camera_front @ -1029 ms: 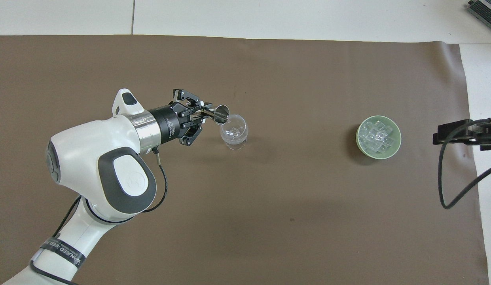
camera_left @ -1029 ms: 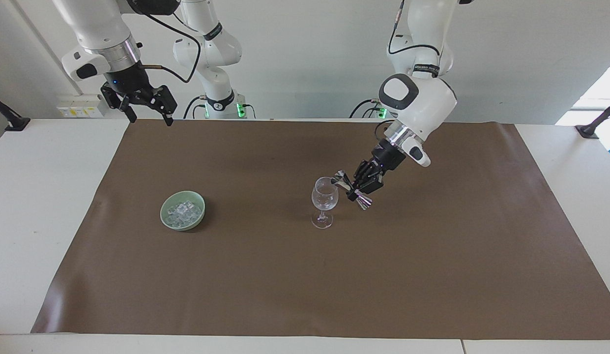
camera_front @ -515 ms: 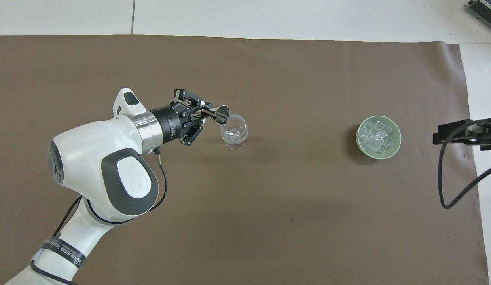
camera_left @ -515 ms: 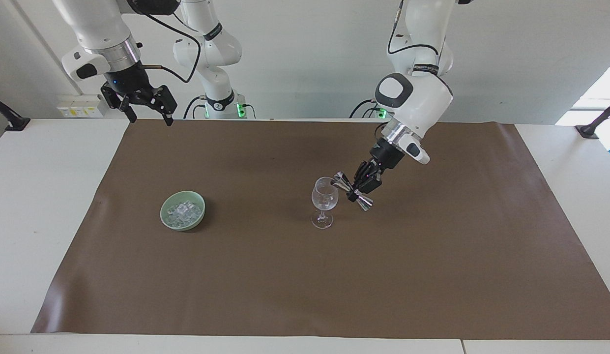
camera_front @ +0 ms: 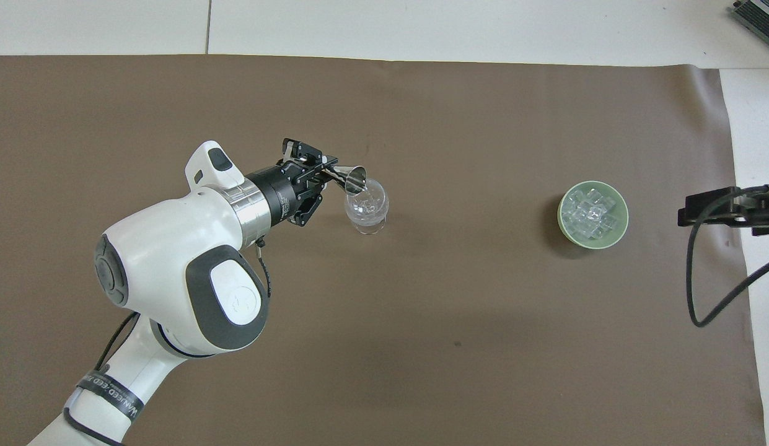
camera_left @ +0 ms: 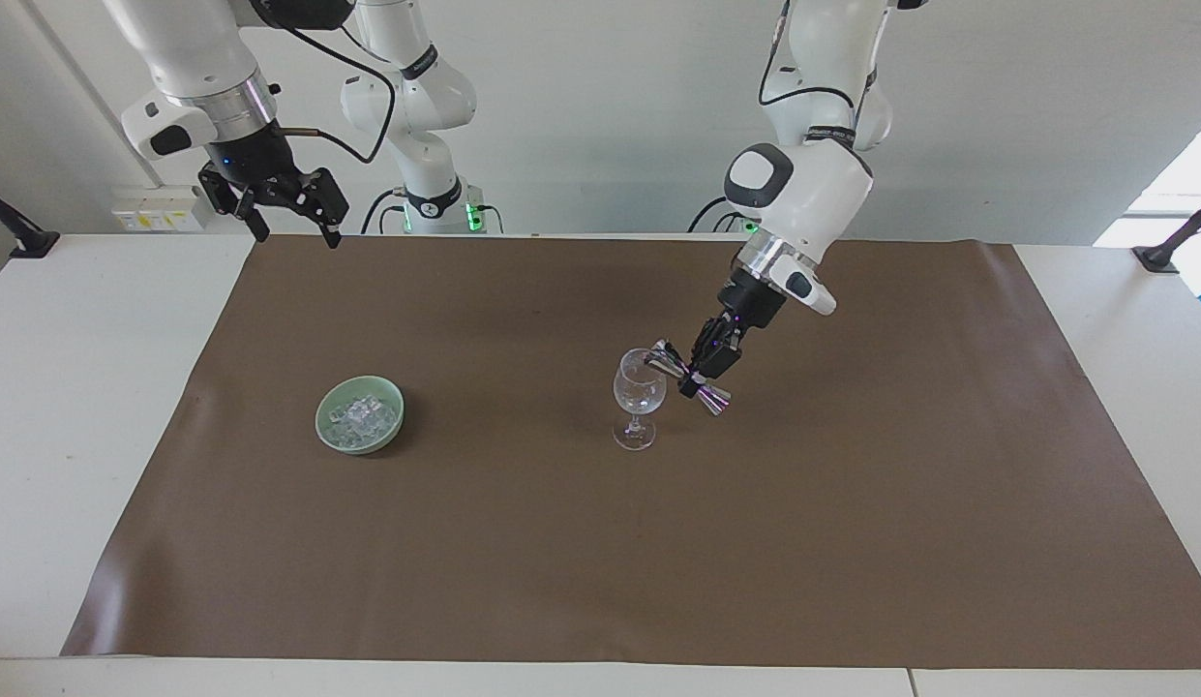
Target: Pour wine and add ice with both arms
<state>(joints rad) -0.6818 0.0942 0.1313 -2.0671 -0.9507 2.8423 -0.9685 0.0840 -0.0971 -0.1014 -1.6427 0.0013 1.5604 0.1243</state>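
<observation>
your left gripper (camera_left: 697, 373) is clamped on a silver jigger (camera_left: 690, 378), tilted with its upper mouth at the rim of the wine glass (camera_left: 639, 399), which stands mid-mat; your right gripper (camera_left: 288, 219) waits with its jaws apart and empty, up over the mat's (camera_left: 600, 542) edge on its own side; the ice (camera_left: 363, 417) lies heaped in a green bowl (camera_left: 329, 433) toward the right arm's end; whether liquid sits in the glass is hard to make out; overhead, the right gripper is cut off at the edge.

Green bowl (camera_left: 360, 414), brown mat (camera_left: 523, 542), silver, perhaps steel, jigger (camera_left: 690, 377).
</observation>
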